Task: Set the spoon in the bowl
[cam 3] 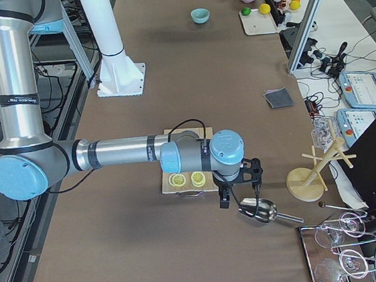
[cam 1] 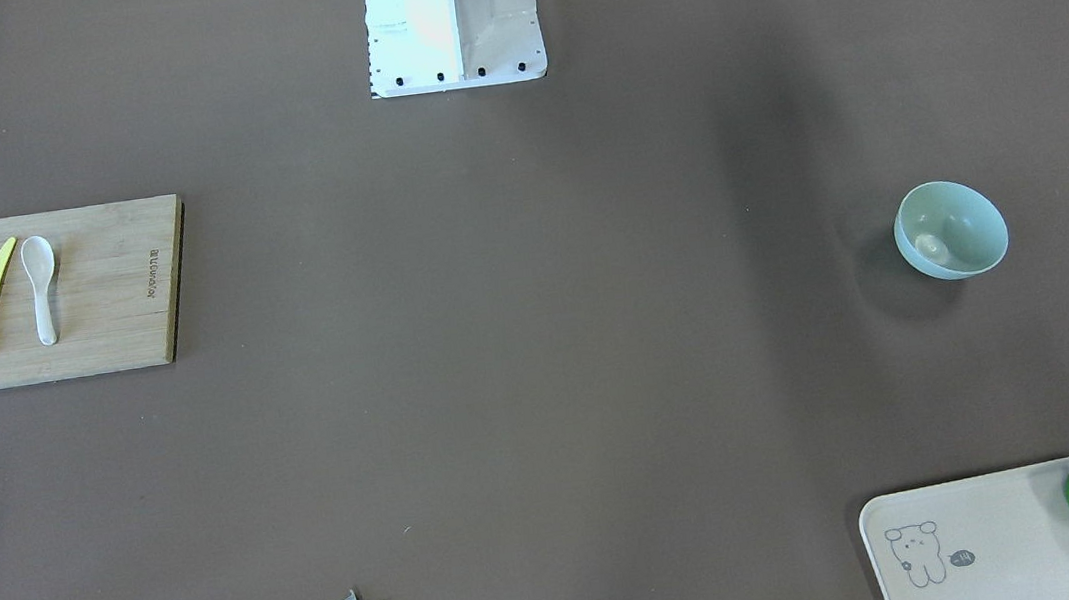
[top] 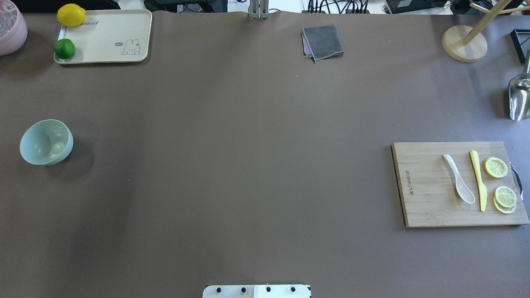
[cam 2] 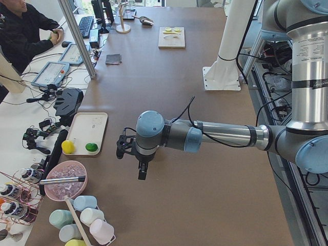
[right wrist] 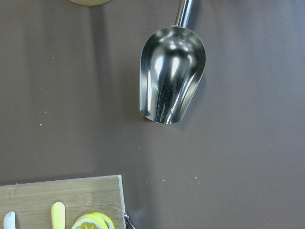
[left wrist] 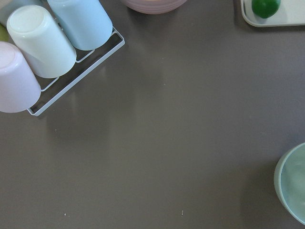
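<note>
Overhead exterior view: the small white soup spoon lies flat on the rectangular bamboo cutting board at the right of the brown counter, scoop toward the robot; a slim yellow knife lies just beside it, with lemon slices beyond the knife; the round pale mint-green bowl stands upright well apart at the counter's far left, nothing inside it. In the side views the left arm hangs above the counter near the bowl's end; the right arm hangs by the board's outer edge, over a shiny steel scoop; both arms' jaws are wide open.
</note>
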Available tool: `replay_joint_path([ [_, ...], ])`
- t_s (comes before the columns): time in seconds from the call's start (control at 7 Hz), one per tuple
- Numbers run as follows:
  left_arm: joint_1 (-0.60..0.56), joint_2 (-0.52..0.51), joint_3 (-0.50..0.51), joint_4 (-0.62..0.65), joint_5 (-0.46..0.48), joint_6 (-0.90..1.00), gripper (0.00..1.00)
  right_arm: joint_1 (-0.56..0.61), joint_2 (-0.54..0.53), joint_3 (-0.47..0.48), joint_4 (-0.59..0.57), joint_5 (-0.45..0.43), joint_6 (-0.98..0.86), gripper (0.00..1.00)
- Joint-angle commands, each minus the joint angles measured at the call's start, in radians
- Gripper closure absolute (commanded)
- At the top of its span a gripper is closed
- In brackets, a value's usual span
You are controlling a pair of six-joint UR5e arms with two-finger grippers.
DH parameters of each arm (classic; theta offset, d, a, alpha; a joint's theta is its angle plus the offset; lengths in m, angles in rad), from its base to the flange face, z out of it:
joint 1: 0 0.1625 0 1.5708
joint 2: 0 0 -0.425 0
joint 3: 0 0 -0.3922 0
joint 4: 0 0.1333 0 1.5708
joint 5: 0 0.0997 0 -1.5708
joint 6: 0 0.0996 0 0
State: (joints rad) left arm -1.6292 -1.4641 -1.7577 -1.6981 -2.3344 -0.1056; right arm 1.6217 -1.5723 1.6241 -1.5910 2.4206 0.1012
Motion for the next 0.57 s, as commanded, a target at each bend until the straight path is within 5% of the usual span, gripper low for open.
replay_joint_path([
  [0.0, 0.000, -0.001, -0.005, 0.000, -0.003, 0.001, 0.02, 0.000, -0.003, 0.000, 0.000, 0.002, 0.000, 0.00],
  [0.43, -0.001, -0.002, -0.002, 0.000, -0.002, 0.001, 0.02, 0.000, -0.002, -0.001, 0.000, 0.002, 0.000, 0.00],
])
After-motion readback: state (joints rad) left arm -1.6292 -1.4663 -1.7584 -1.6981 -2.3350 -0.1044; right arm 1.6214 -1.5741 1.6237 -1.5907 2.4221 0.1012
